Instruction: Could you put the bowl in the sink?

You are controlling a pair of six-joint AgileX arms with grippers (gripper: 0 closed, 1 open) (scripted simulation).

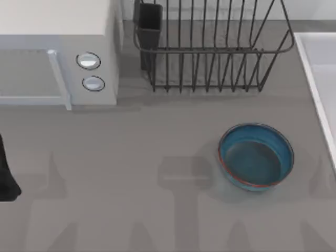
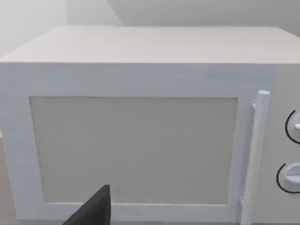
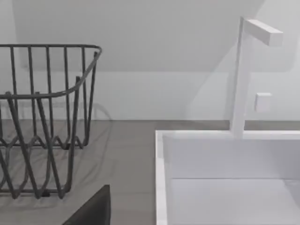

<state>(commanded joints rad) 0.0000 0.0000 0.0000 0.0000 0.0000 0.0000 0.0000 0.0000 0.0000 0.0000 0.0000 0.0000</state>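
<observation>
A grey counter (image 1: 131, 173) holds a blue bowl (image 1: 255, 156) upright at four o'clock, with the sink (image 1: 315, 84) close by at three o'clock, so the right arm sits nearer; whether either tool is open I cannot tell.
</observation>
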